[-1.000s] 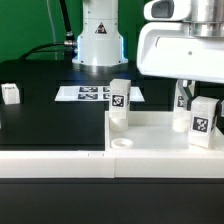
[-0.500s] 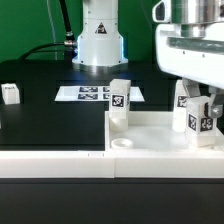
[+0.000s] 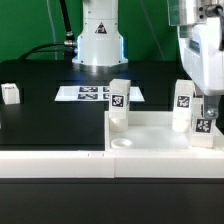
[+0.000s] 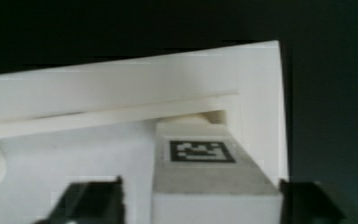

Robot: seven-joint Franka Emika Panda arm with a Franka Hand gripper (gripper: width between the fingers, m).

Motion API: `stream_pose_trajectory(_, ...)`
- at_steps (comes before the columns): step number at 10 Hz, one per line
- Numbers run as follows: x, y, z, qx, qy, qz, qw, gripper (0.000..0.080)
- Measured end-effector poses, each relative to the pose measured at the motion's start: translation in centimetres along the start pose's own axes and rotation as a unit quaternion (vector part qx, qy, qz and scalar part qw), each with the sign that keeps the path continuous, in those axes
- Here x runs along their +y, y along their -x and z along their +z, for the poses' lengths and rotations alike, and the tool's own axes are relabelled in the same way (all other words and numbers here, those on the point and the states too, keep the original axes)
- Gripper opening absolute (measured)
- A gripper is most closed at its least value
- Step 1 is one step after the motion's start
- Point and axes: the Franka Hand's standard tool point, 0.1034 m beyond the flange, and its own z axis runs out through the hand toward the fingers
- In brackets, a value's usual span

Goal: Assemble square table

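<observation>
The white square table top [image 3: 150, 140] lies at the front of the black table. Three white tagged legs stand upright in its corners: one at the far left [image 3: 120, 100], one at the far right [image 3: 184, 100], and one nearer on the right [image 3: 204, 124]. A fourth leg [image 3: 10, 94] lies loose at the exterior view's left. My gripper [image 3: 207, 108] hangs over the nearer right leg. In the wrist view this leg [image 4: 202, 160] stands between the fingers [image 4: 96, 200] of my gripper [image 4: 202, 198], with a gap on one side. The top [image 4: 87, 90] lies beneath.
The marker board [image 3: 95, 93] lies flat behind the table top, in front of the white robot base [image 3: 98, 35]. Black table surface [image 3: 50, 110] stretches between the loose leg and the table top.
The gripper has turned about its vertical axis over the nearer right leg, so its body now looks narrower. The leg has stayed in its corner.
</observation>
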Motion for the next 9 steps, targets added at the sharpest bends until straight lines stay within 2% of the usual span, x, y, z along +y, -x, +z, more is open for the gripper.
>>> stream_pose_trajectory(1,0.20,0.02,0.06,0.003,0.006,-0.075,0.997,0.0564)
stream_pose_trajectory(2,-0.14,-0.24,0.00,0.006,-0.004,-0.166,0.986,0.0634)
stream_pose_trajectory(3,-0.14,-0.21,0.00,0.008,-0.004,-0.231,0.973,0.0634)
stream_pose_trajectory(7,-0.11,-0.36,0.07,0.010,-0.001,-0.358,0.934,0.0649)
stream_pose_trajectory(8,-0.14,-0.44,0.28,0.020,0.012,-0.464,0.885,0.0649)
stream_pose_trajectory(9,-0.46,-0.11,0.36,0.028,0.016,-0.538,0.843,0.0649)
